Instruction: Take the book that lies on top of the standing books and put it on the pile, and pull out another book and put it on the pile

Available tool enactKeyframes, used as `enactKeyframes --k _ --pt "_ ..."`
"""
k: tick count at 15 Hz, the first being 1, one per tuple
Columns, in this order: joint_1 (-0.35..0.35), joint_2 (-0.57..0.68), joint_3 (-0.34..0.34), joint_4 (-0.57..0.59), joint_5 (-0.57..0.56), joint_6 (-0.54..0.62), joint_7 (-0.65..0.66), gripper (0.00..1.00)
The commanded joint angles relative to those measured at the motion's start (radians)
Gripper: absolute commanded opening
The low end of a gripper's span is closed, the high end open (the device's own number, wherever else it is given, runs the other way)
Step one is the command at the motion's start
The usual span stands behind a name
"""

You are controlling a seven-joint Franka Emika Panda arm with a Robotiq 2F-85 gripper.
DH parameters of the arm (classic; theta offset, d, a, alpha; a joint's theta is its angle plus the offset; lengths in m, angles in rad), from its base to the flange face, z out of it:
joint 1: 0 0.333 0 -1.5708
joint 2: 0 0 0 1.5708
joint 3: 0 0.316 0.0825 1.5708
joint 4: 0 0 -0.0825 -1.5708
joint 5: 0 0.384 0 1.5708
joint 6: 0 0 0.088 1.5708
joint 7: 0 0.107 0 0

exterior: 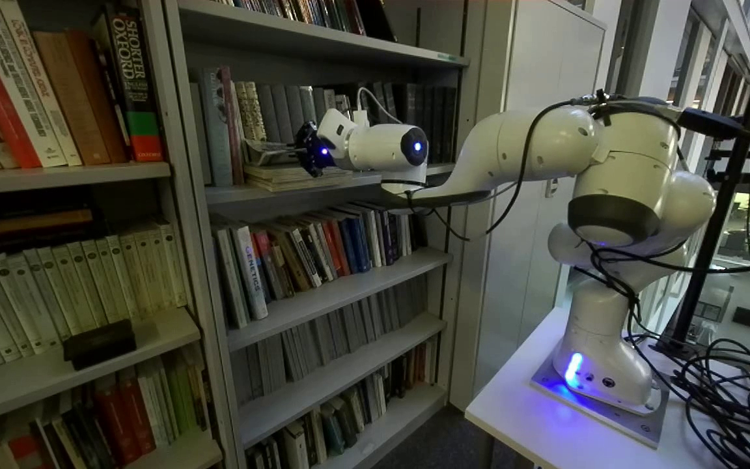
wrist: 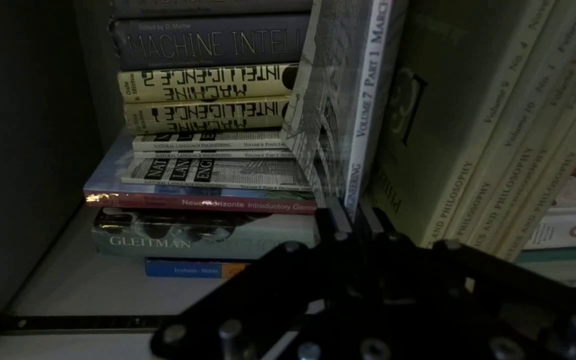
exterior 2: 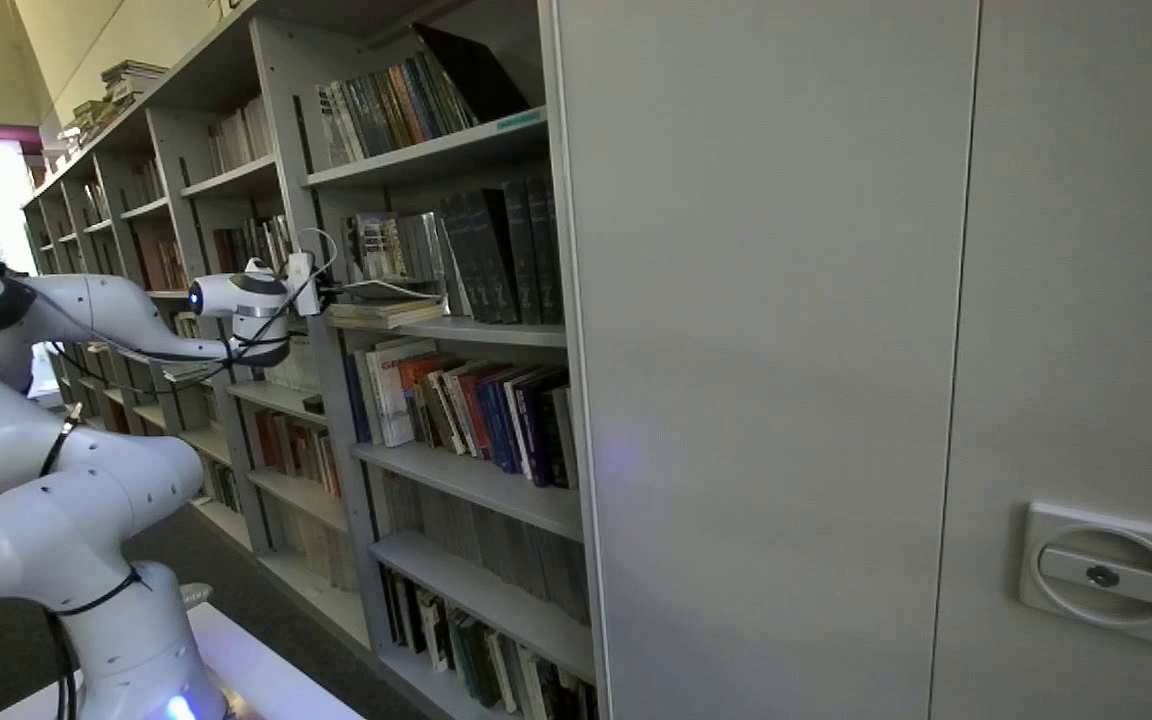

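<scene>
Claw (wrist: 353, 216) grips 1 thin book (wrist: 365, 95) over the pile (exterior: 297, 179).

Grey shelf (exterior: 226, 195): pile (exterior: 291, 179) at front edge, standing books (exterior: 280, 111) behind, dark volumes (exterior 2: 486, 255) alongside.

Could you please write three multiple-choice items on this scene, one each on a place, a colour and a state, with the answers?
1. Relative to the pile, where does the GENETICS book stand?
A) One level up
B) One level down
C) On the same level

2. What colour is the base light?
A) Red
B) Green
C) Blue

3. What is the state of the gripper?
A) Shut on a thin book
B) Open, holding nothing
C) Shut, holding nothing

Answers:
1: B, since an exterior view shows it in the row just beneath the pile.
2: C, since it shines blue in both exterior views.
3: A, since the wrist view shows that book's end between the closed-up jaws.
</scene>
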Motion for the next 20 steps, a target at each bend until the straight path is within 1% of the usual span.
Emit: enactKeyframes --k 1,8,12,15,17,18,19,20 --pt "-0.001 0.106 0.048 0.018 0.007 -0.015 0.01 0.02" --pt "0.017 0.192 0.073 0.021 -0.027 -0.071 -0.013 0.02" --pt "0.059 0.305 0.102 0.018 -0.108 -0.196 -0.083 0.02" --pt "0.092 0.367 0.099 0.031 -0.132 -0.266 -0.126 0.02" --pt "0.102 0.382 0.094 0.039 -0.135 -0.299 -0.144 0.02" --pt "0.114 0.405 0.091 0.042 -0.141 -0.311 -0.157 0.32" --pt "0.123 0.407 0.084 0.044 -0.143 -0.326 -0.165 0.34" --pt "0.134 0.407 0.074 0.045 -0.148 -0.347 -0.174 0.4"
